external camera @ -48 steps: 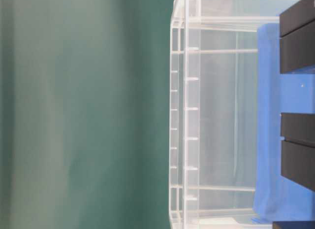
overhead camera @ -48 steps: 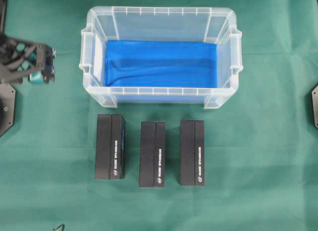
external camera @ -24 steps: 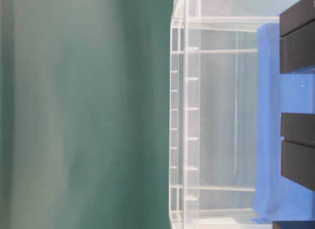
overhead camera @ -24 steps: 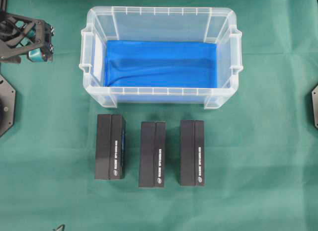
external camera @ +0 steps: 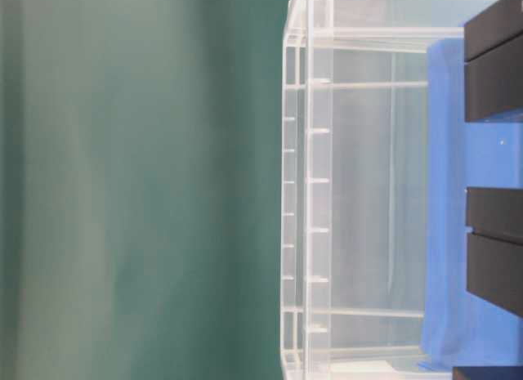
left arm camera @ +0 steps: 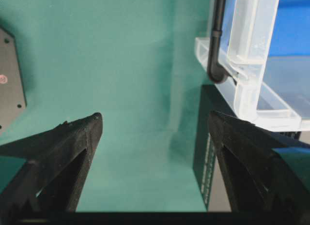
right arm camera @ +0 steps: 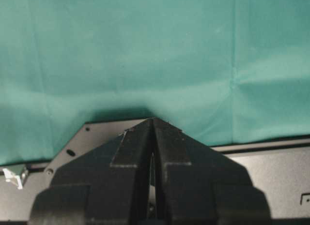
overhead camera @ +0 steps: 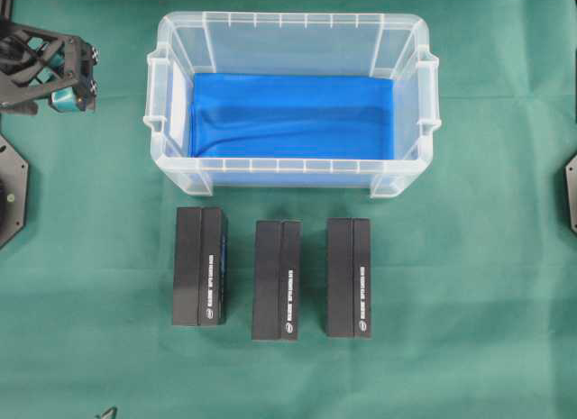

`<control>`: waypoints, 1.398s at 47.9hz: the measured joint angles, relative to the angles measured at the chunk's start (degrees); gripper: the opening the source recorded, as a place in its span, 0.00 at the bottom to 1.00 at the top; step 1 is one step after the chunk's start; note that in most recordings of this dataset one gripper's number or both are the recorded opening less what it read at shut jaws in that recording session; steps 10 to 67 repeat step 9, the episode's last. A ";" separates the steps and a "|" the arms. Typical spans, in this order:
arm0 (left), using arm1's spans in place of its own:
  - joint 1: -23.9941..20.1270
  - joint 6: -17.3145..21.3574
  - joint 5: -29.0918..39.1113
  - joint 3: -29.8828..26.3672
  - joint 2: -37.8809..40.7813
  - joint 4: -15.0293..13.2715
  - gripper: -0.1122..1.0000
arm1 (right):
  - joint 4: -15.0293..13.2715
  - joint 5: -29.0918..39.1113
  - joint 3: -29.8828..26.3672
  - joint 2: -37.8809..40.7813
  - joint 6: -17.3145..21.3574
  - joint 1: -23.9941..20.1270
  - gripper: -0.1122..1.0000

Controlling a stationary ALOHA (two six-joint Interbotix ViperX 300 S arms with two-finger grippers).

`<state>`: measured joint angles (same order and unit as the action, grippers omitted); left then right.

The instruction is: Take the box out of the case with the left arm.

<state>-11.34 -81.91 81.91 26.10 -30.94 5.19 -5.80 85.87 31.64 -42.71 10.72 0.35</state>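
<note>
Oddly, case (overhead camera: 171, 40) is seen empty, three boxes (overhead camera: 199, 267) at 6 o'clock outside; left gripper (overhead camera: 79, 72) spread at 9 o'clock, right gripper (right arm camera: 153, 126) pressed together; target must be confirmed.

Left pincer (overhead camera: 68, 75) up at the far left edge of the overhead view, jaws spread wide, nothing between them. Right pincer (right arm camera: 153, 122) pressed shut, tips meeting, pointing downward.

creased green cloth (overhead camera: 469, 284) over the whole table
</note>
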 measured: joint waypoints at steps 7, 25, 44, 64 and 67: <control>0.00 0.00 0.00 0.00 0.00 -0.09 0.89 | 0.09 0.00 0.00 0.00 0.00 0.00 0.11; 0.00 0.00 0.00 0.00 0.00 -0.26 0.89 | 0.00 0.00 0.00 0.00 0.00 0.00 0.11; 0.00 0.00 0.00 0.00 0.00 -0.26 0.89 | 0.00 0.00 0.00 0.00 0.00 0.00 0.11; 0.00 0.00 0.00 0.00 0.00 -0.26 0.89 | 0.00 0.00 0.00 0.00 0.00 0.00 0.11; 0.00 0.00 0.00 0.00 0.00 -0.26 0.89 | 0.00 0.00 0.00 0.00 0.00 0.00 0.11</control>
